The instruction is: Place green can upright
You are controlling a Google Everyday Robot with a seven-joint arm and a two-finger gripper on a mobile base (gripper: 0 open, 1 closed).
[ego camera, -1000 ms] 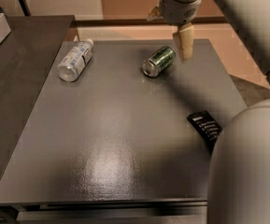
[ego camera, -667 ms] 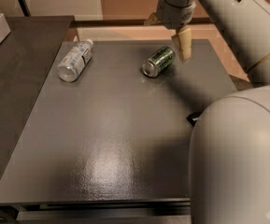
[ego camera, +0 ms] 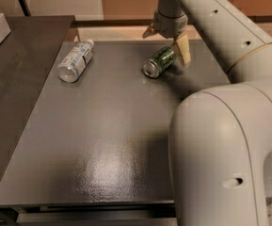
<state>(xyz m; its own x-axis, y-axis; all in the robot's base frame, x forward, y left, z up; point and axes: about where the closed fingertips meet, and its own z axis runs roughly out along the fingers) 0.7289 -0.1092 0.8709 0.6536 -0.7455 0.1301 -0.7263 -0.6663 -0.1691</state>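
The green can point(ego camera: 158, 61) lies on its side at the back middle of the dark grey table point(ego camera: 102, 140), its silver end facing front left. My gripper point(ego camera: 166, 45) hangs just above and behind the can's far end. It is open and empty. One beige finger point(ego camera: 183, 50) stands down beside the can's right end, and the other finger point(ego camera: 149, 31) sits higher on the left.
A clear plastic bottle point(ego camera: 75, 60) with a white cap lies on its side at the back left. A darker table point(ego camera: 13, 79) adjoins on the left. My white arm point(ego camera: 229, 140) fills the right side and hides the table's right front part.
The gripper has come down a little toward the can's far end. The arm's elbow has swung in over the right front of the table and covers a black object that showed there.
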